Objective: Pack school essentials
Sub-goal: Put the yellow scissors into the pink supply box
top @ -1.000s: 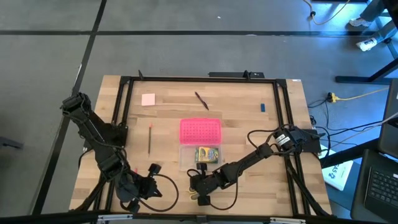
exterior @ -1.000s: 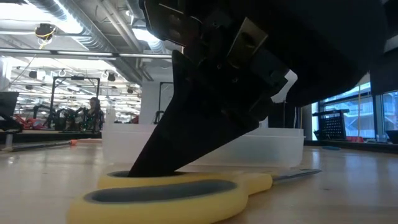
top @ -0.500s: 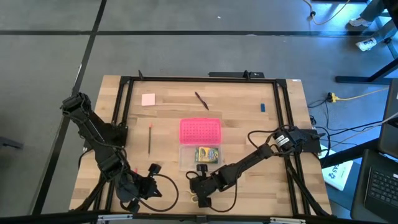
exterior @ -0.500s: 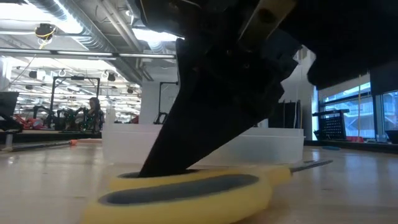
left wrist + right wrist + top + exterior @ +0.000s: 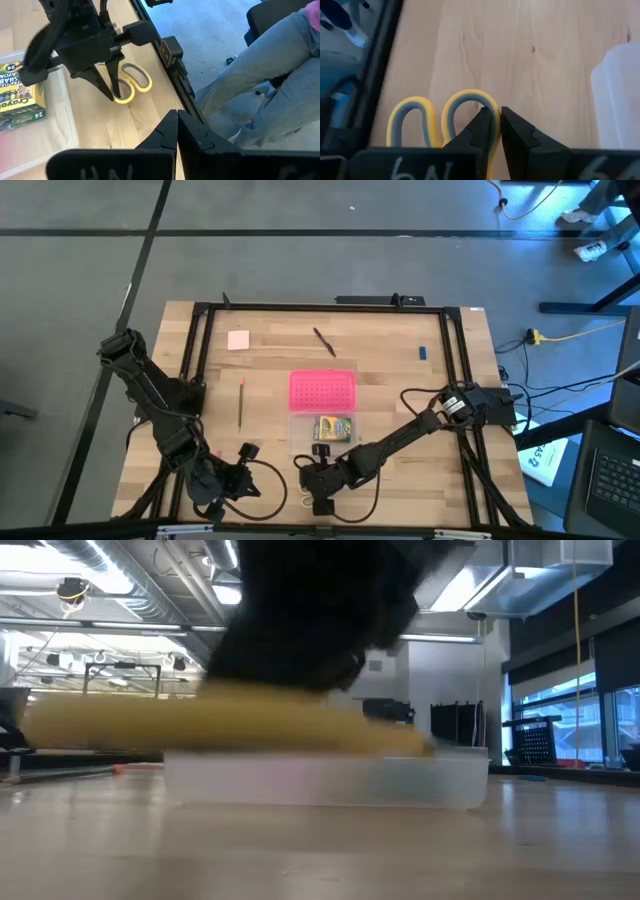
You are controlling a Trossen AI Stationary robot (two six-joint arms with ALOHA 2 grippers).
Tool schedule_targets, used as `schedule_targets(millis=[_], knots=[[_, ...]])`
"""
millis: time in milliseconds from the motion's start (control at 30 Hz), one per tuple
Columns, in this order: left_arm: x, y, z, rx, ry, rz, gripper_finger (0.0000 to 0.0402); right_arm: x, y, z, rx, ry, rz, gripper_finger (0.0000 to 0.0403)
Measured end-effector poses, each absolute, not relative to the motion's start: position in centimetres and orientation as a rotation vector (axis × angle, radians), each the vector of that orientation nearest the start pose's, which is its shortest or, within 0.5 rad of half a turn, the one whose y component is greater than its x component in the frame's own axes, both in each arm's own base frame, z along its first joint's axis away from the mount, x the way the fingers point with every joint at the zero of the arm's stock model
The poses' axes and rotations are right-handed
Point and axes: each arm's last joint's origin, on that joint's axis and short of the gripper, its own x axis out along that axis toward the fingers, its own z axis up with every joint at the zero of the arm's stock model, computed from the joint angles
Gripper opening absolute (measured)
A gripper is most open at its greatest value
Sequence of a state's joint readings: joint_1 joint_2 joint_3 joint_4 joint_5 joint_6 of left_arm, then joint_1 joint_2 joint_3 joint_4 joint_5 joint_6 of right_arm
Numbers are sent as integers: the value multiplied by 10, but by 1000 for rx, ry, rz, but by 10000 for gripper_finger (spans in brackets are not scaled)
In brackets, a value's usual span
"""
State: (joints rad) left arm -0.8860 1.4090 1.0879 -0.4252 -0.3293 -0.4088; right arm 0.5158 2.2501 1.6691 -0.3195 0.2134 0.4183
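The yellow-handled scissors (image 5: 409, 106) (image 5: 220, 720) hang off the table near its near edge, in my right gripper (image 5: 499, 125) (image 5: 313, 496), which is shut on them. The yellow-green crayon box (image 5: 332, 428) lies inside the clear case (image 5: 300, 442), whose pink lid (image 5: 322, 390) lies toward the far edge. A pale pink pad (image 5: 238, 340), a dark pen (image 5: 324, 341), a blue piece (image 5: 423, 352) and a thin pencil (image 5: 241, 400) lie flat on the table. My left gripper (image 5: 176, 125) (image 5: 246, 452) waits shut at the near left. My right gripper holds the scissors by the rim of one handle loop (image 5: 493, 111). One finger (image 5: 479, 127) is inside the loop and the other is outside it. The fingers come from above, pointing down. The scissors are lifted clear of the table and lie roughly level (image 5: 300, 725).
A black frame rail (image 5: 200, 370) runs round the table top. A person's legs in jeans (image 5: 270, 75) are just beyond the near edge, by the scissors. Bare wood (image 5: 420, 450) lies to the right of the case.
My right gripper has risen and drifted slightly toward the table's near-left, keeping its hold. The scissors, which rested flat on the table a second ago, are now lifted clear of it.
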Motion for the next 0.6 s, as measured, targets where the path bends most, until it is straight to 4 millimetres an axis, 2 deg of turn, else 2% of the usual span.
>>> schedule_targets(millis=[300, 467, 600], knots=[[196, -225, 279, 45, 709, -390, 0, 434, 227, 177, 66, 892, 76, 41], [196, -225, 279, 45, 709, -390, 0, 445, 212, 187, 86, 873, 47, 41], [196, -226, 279, 45, 709, -391, 0, 453, 194, 188, 96, 879, 10, 41]])
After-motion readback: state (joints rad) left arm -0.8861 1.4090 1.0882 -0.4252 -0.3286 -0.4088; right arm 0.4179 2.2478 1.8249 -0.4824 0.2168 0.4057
